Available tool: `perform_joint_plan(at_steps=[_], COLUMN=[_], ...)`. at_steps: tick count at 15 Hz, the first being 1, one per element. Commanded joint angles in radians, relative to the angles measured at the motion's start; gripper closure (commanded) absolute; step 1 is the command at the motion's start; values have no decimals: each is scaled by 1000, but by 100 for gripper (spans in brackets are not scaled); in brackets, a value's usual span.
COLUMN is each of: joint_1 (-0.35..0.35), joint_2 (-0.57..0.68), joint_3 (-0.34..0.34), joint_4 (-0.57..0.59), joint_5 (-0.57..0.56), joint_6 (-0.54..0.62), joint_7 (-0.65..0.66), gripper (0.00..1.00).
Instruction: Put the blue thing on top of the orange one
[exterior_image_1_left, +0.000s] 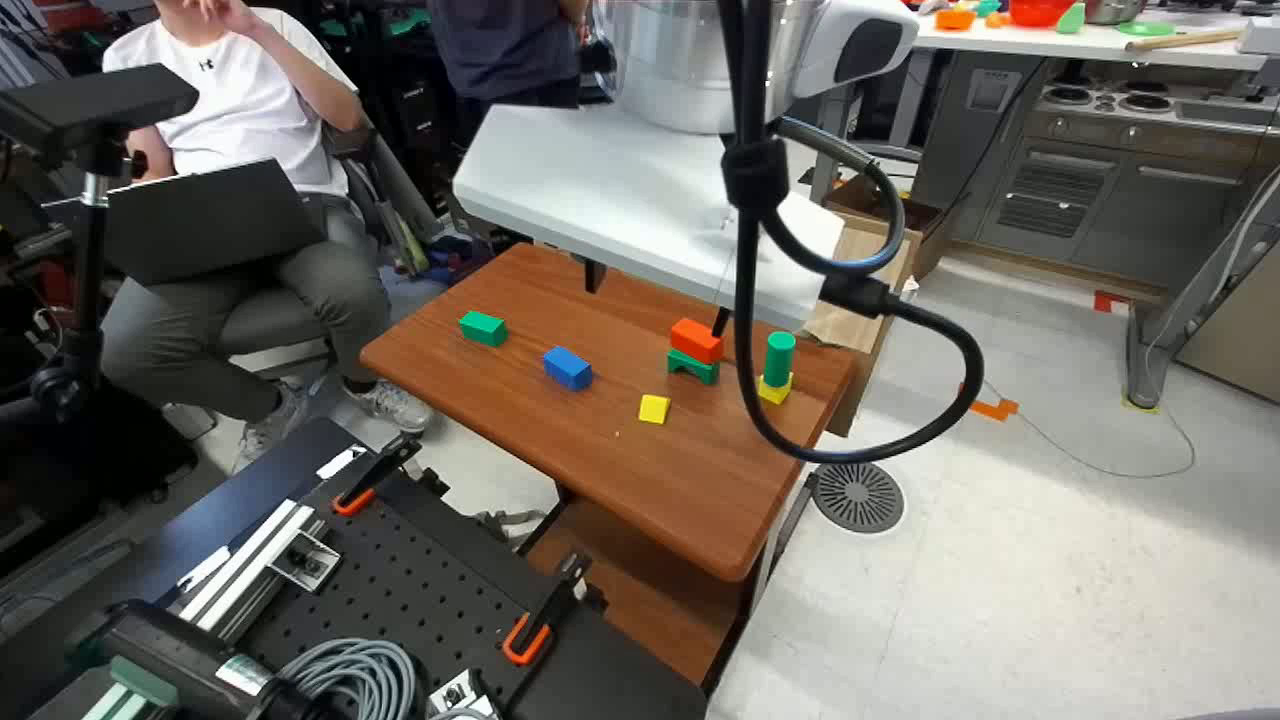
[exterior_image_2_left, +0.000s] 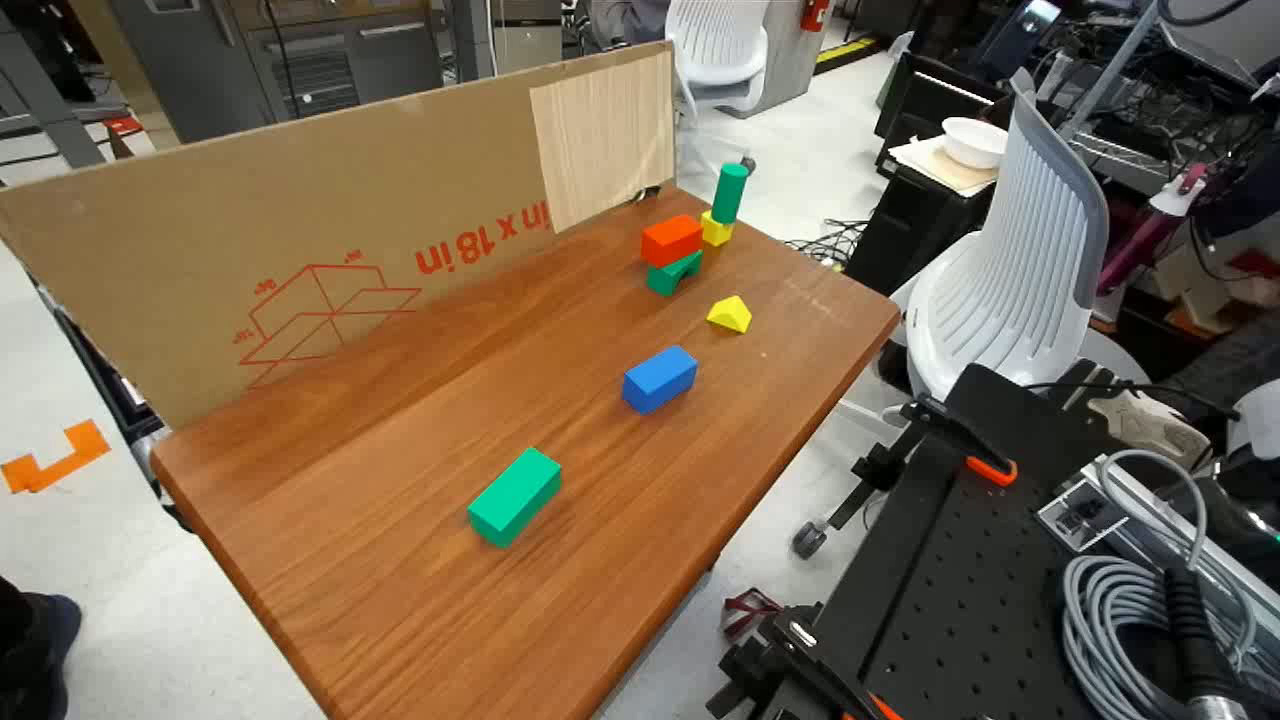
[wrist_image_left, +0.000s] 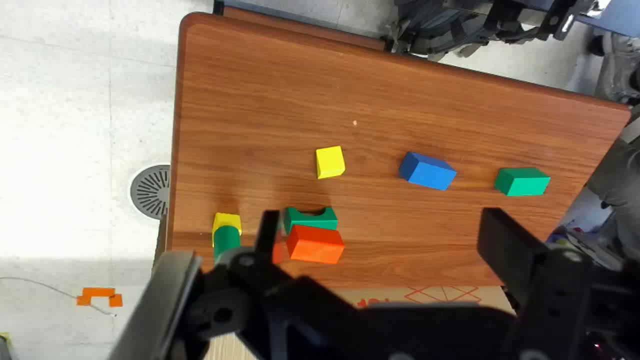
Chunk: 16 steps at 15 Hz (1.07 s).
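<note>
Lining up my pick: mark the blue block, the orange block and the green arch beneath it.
Blue block (wrist_image_left: 428, 173): wrist view, on its top face.
Orange block (exterior_image_1_left: 690, 347): in an exterior view, on its long side.
Green arch (wrist_image_left: 312, 220): wrist view, on the span by its cutout.

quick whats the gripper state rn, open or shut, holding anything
Gripper: open wide in the wrist view, holding nothing.

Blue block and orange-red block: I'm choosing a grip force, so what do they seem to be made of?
The blue block looks like painted wood or plastic, matte to satin: evenly coloured, flat faces, no sharp reflections. The orange-red block looks alike, with uniform colour and crisp edges. No bare grain or seam can be made out on either, so which is unclear.
</note>
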Motion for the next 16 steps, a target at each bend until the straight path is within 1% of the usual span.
perform_joint_plan(at_steps=[1,4,9,11,13,16], joint_1=[-70,-69,-97,-93,-87,-78], joint_2=[6,10,40,62,87,115], joint_3=[69,72,171,214,256,317], joint_4=[1,0,-17,-22,-28,-62], joint_5=[16,19,-42,-53,-58,-79], joint_6=[-5,2,10,16,41,121], joint_7=[-11,2,81,149,249,431], gripper=[0,0,0,0,0,0])
